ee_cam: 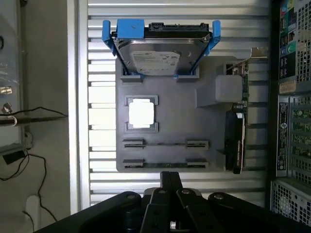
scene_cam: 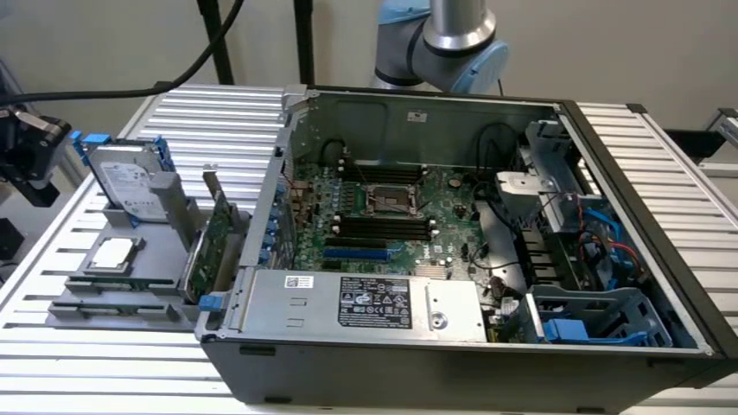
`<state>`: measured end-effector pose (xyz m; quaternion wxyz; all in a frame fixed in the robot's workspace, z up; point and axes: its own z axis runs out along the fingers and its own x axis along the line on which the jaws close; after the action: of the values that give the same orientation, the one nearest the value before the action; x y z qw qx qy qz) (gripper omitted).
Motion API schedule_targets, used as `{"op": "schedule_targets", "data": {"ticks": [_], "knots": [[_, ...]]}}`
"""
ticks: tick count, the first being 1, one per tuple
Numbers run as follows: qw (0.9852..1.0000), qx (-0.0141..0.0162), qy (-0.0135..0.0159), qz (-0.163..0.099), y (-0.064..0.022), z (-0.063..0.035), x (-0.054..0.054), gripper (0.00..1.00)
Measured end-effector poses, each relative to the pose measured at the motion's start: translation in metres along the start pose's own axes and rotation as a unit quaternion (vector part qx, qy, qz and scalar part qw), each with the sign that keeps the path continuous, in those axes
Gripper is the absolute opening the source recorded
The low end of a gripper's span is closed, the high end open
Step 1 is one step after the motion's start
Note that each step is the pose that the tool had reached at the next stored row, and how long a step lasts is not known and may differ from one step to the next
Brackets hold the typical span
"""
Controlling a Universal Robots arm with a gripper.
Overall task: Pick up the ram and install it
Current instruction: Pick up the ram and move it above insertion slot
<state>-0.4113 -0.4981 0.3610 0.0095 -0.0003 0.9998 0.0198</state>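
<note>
**Arm** [scene_cam: 452, 39]: joint at 12 o'clock in the exterior view, behind the case. The wrist is out at 9 o'clock, raised above the counter [scene_cam: 645, 156].

**Gripper** [ee_cam: 170, 178]: pointing down, fingers drawn together with nothing between them. It hangs clear of everything, just off the holder end of the tray.

**Tray** [ee_cam: 180, 121]: grey, on the counter at the case's 9 o'clock. Contents, placed as in the exterior view:
- drive [ee_cam: 154, 57] in a blue bracket at the tray's 12 o'clock
- square chip [ee_cam: 141, 113] in a pocket mid-tray
- two slotted holders [ee_cam: 133, 164] at 6 o'clock
- card [ee_cam: 238, 131] on edge along the 3 o'clock side, nearest the case

**Ram**: not surely made out. A thin dark line [ee_cam: 165, 144] runs between the clips of the holder farther from the gripper. Whether that is the stick seen edge-on cannot be told.

**Case** [scene_cam: 461, 363]: on its side, open. Contents:
- board [scene_cam: 450, 194]
- four black slots [scene_cam: 381, 226] at the board's centre
- supply [scene_cam: 358, 303] at 6 o'clock
- blue cage [scene_cam: 588, 320] at 5 o'clock
</note>
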Motion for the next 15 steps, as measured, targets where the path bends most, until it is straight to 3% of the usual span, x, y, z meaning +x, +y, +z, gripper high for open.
{"op": "schedule_targets", "data": {"ticks": [4, 7, 11, 15], "knots": [[0.9993, -0.0007, 0.0015, -0.036, 0.0, 0.0015, 0.0001, 0.0], [0.998, -0.0012, 0.0025, -0.064, -0.0001, 0.0027, 0.0001, 0.0], [0.995, -0.0019, 0.004, -0.1, -0.0002, 0.0043, 0.0001, 0.0], [0.9907, -0.0026, 0.0054, -0.136, -0.0002, 0.0057, 0.0001, 0.0]]}}
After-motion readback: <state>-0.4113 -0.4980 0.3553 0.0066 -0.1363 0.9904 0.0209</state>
